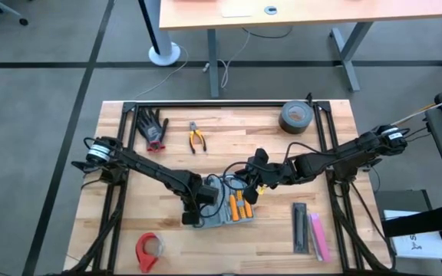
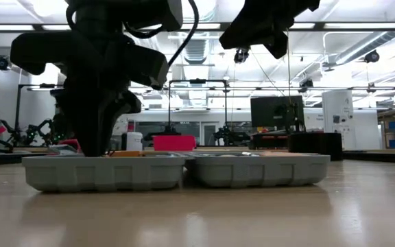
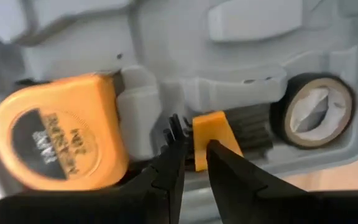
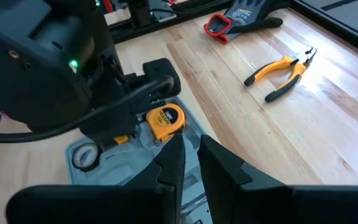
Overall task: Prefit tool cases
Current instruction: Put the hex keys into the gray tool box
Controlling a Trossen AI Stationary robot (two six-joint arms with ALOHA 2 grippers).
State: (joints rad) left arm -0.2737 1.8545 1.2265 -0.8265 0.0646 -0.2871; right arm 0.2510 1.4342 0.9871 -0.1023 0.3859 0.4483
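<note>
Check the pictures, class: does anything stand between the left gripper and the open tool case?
Nothing visible does. The left gripper is already down inside the tool case, its fingers beside the yellow tape measure and a small yellow-handled tool.

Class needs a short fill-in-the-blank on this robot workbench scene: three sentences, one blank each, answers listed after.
1. The left gripper reaches down into the open grey tool case, beside a yellow ____ measure.
2. The pliers lying loose on the table have ____ handles.
3. Near the table's far edge sits a grey roll of ____, while the right gripper hovers over the case.

Missing words: tape; orange; tape
</note>
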